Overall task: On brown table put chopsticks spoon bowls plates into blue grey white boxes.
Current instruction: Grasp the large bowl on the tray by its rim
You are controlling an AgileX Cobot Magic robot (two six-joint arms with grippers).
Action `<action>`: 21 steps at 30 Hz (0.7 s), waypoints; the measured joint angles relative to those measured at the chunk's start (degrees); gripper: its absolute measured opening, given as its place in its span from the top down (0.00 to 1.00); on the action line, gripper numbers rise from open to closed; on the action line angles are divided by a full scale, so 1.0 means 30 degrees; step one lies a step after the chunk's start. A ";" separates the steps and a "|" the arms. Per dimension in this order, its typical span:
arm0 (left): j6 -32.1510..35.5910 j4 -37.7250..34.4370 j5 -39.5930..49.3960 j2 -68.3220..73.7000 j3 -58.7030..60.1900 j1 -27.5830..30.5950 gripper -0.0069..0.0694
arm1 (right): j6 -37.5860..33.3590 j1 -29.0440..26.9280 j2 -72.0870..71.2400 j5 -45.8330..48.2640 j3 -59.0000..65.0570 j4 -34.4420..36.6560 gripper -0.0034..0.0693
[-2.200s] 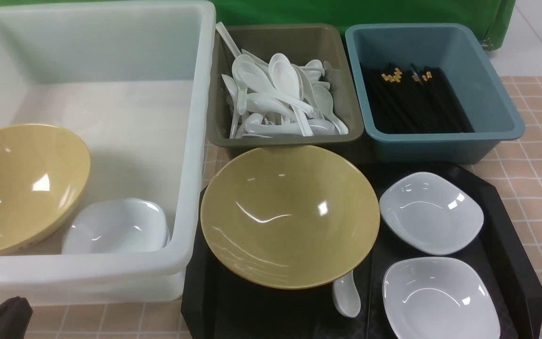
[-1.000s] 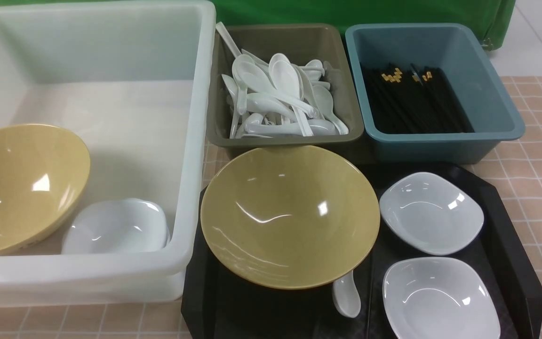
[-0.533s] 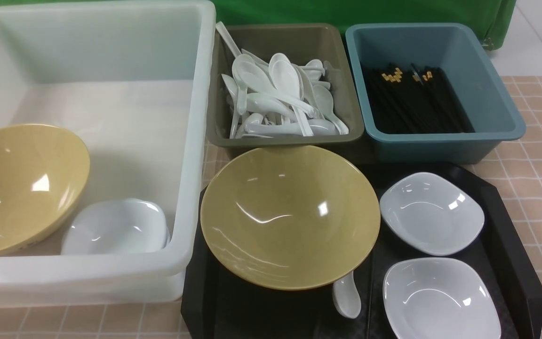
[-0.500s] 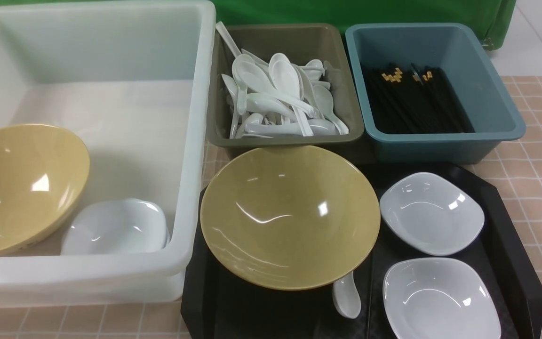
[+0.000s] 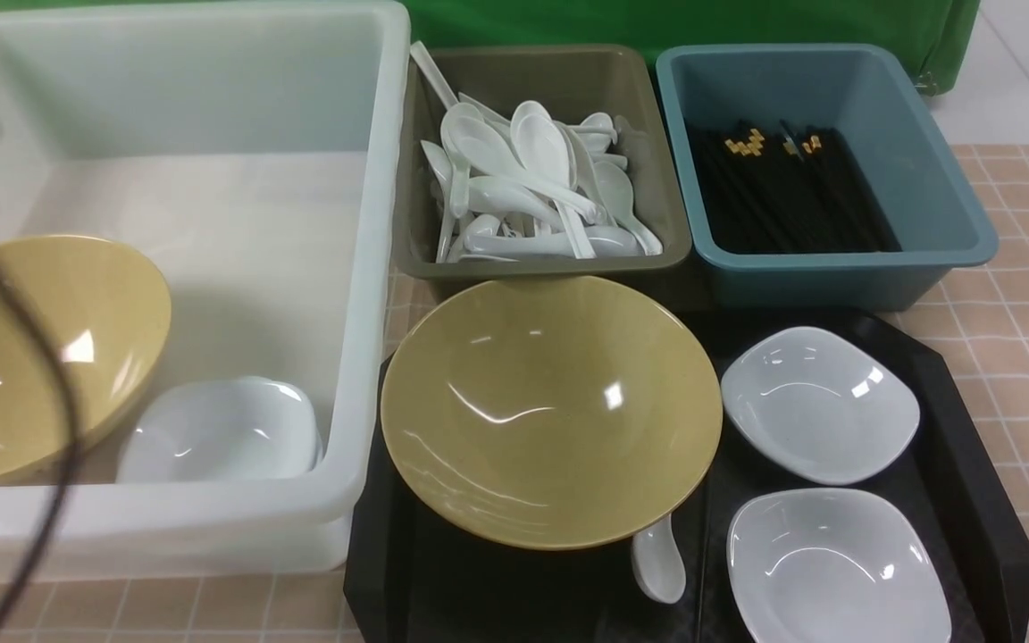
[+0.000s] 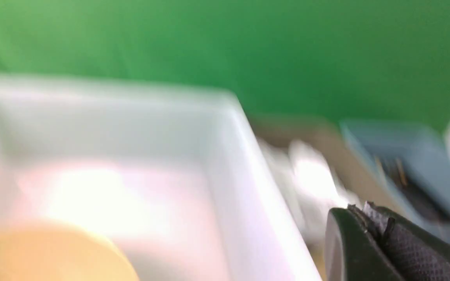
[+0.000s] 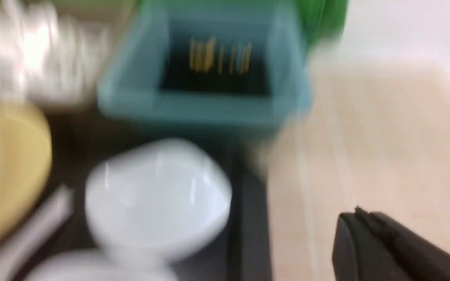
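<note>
While both jaws sit closed and empty (left gripper (image 6: 365, 238), right gripper (image 7: 365, 240)), items unsorted on black tray (image 5: 970, 429): yellow bowl (image 5: 550, 411), far plate (image 5: 818, 404), near plate (image 5: 836, 567), spoon (image 5: 657, 563) tucked under bowl's rim. Hazard: glossy flared bowl may slip from a pinch, or drag spoon off tray.

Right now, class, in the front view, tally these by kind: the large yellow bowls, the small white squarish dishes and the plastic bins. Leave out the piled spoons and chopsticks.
Large glossy mustard-yellow bowls: 2
Small glossy white squarish dishes: 3
Plastic rectangular bins, translucent white, olive-grey, dull blue: 3
Total: 8
</note>
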 joint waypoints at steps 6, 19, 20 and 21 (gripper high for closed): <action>0.3366 -0.2472 0.3197 0.5124 -0.2565 -0.3784 0.90 | -0.5649 0.0000 0.2435 0.2165 0.0000 0.4820 0.90; 0.4268 -0.2495 0.3769 1.4661 -0.7285 -0.8054 0.90 | -1.2196 0.1352 0.3726 0.1299 0.0087 1.1487 0.90; 0.4266 -0.2455 0.3899 1.5339 -0.7506 -0.8076 0.90 | -1.2185 0.1374 0.3726 0.1299 0.0164 1.1540 0.90; 0.4289 -0.2455 0.3989 1.5865 -0.7755 -0.8094 0.90 | -1.2185 0.1388 0.3744 0.1277 0.0190 1.1598 0.90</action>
